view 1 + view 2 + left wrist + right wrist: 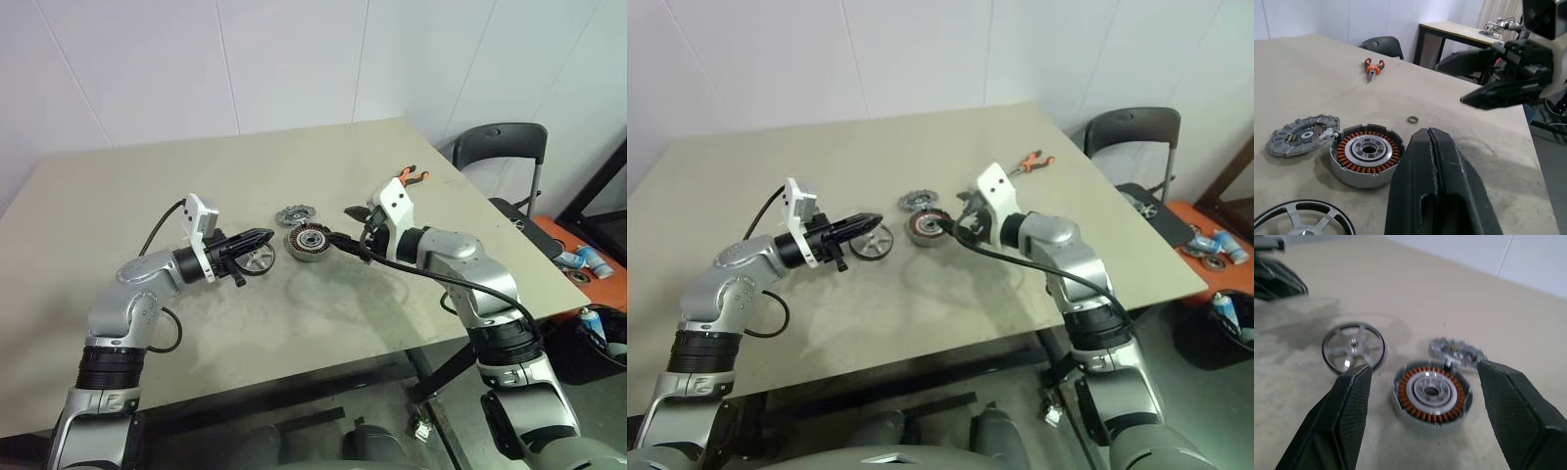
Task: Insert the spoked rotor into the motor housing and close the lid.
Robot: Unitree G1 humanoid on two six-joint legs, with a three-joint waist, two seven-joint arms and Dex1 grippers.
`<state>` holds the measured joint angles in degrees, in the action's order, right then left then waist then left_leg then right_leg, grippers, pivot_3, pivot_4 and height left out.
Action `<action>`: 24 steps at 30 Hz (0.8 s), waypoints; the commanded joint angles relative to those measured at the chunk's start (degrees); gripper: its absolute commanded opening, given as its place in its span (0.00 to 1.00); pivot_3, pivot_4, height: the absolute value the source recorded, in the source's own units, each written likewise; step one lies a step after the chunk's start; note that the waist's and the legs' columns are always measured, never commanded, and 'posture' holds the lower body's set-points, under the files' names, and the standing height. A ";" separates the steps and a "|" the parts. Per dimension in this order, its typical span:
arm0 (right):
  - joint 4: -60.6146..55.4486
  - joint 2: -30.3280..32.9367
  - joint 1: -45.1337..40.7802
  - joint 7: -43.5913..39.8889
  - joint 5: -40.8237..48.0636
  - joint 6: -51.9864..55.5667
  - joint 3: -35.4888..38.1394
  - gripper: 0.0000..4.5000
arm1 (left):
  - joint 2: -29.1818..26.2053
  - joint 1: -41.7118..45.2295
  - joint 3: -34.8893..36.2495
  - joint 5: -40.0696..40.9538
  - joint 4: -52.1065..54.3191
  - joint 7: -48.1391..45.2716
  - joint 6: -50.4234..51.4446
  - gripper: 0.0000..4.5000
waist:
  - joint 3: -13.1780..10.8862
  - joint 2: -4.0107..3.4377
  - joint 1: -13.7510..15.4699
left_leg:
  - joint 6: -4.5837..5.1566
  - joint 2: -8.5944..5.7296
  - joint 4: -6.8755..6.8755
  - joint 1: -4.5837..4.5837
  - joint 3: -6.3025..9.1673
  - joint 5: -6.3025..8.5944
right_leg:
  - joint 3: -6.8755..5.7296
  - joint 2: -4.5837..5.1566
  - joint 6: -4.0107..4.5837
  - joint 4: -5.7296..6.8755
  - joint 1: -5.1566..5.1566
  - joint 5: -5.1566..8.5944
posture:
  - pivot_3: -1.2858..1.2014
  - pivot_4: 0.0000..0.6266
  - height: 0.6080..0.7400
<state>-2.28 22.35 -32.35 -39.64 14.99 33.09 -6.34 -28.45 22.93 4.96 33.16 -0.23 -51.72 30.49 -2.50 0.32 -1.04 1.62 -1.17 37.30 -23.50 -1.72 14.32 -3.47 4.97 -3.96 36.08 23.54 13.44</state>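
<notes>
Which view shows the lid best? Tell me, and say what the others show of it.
The left wrist view: the lid lies whole and close beside the motor housing, its dark cut-outs and bright centre plain. In the right wrist view it sits behind the housing, partly hidden. In both eye views it is small and distant.

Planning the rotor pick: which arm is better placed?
Left, probably. The left gripper, shut and empty, hangs right by the spoked rotor. The right gripper is open, lined up on the motor housing.
</notes>
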 commanded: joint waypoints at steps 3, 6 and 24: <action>-2.41 -1.07 -0.26 0.41 0.87 -2.34 1.13 0.80 | -0.54 1.30 1.22 0.62 1.43 -0.08 -0.14 0.00 | -0.34 -0.52 -0.04 | 0.16 -2.85 -0.01 0.46 4.65 -0.33 | -1.46 0.23 -0.51 0.06 -1.20 0.57 | 0.52 0.00 1.00; -3.07 -1.31 0.04 0.13 1.16 -1.88 1.08 0.80 | -0.66 1.45 1.22 0.44 1.20 0.01 0.05 0.00 | -0.72 -1.05 -0.07 | -0.04 -6.88 -0.36 1.53 10.93 -0.77 | -1.41 0.25 -1.36 0.17 -2.35 1.50 | 0.52 0.00 1.00; -3.25 -1.81 1.49 2.60 -1.98 -3.81 -0.57 0.80 | -0.72 3.58 0.51 -0.48 -1.35 -0.58 -0.21 0.00 | -0.62 -0.60 -0.25 | -0.78 -9.76 -1.24 1.33 13.97 -1.44 | 1.36 0.47 -0.77 1.94 -0.82 2.79 | 0.52 0.00 1.00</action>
<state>-3.26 21.20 -30.04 -37.48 13.33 31.24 -6.50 -28.58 25.11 4.97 32.90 -2.28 -52.10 30.67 -3.12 -0.28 -1.29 0.87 -11.01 36.20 -22.19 12.44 12.85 -2.60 5.83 -4.76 38.03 22.48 16.32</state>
